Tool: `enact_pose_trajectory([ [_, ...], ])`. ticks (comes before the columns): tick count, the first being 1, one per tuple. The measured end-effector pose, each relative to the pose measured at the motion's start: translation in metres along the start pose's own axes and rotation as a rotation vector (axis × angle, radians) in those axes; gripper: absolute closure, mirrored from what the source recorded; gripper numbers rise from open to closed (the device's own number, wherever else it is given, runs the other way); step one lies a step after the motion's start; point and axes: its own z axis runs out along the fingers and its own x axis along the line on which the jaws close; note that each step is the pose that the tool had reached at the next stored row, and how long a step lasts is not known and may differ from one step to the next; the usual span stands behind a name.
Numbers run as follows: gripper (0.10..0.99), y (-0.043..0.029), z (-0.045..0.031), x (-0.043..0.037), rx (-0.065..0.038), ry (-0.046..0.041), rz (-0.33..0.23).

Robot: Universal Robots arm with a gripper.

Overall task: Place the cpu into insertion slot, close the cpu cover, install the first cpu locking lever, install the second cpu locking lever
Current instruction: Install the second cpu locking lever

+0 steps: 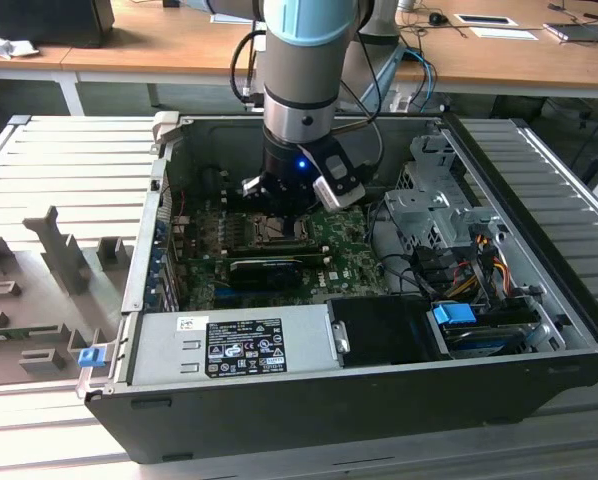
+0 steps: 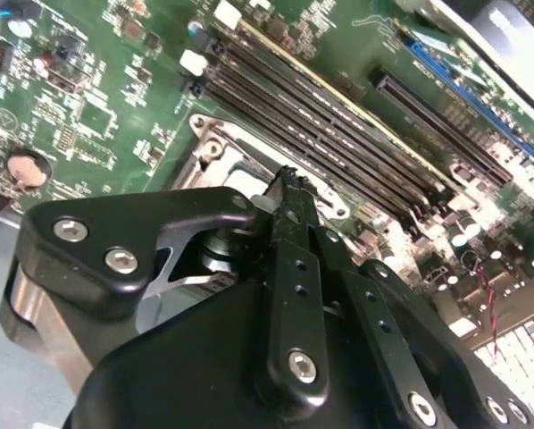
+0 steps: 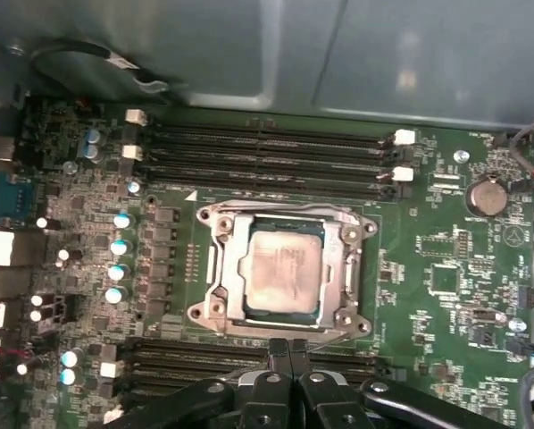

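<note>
A grey slatted table [image 1: 59, 170] carries the open computer case [image 1: 309, 400].

The open computer case [image 1: 539, 300] lies on a ribbed grey counter [image 1: 69, 170]. Inside, the green motherboard [image 1: 344, 235] carries eight long black memory slots [image 3: 262, 156] and a coin battery [image 3: 486, 195]. A black expansion card [image 1: 264, 268] lies across the board. The grey power supply box [image 1: 229, 345] sits along the near wall, beside a blue clip [image 1: 454, 314] and bundled cables [image 1: 479, 250]. Wooden desks [image 1: 159, 40] stand behind.
</note>
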Motion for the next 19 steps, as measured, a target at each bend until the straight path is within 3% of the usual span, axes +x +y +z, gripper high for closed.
enact_pose_trajectory([
  [6,0.98,-0.0009,-0.0001,0.0073,-0.001,-0.0001,0.0],
  [8,0.98,-0.0022,-0.0002,0.0155,-0.007,-0.001,0.0],
  [13,0.98,-0.0064,-0.0001,0.0239,-0.015,-0.0032,-0.002],
  [15,0.98,-0.007,0.0011,0.0263,-0.026,-0.0042,-0.004],
  [16,0.98,-0.0071,0.0035,0.027,-0.031,-0.0047,-0.006],
  [19,0.98,-0.0081,0.0141,0.0285,-0.032,-0.004,-0.011],
])
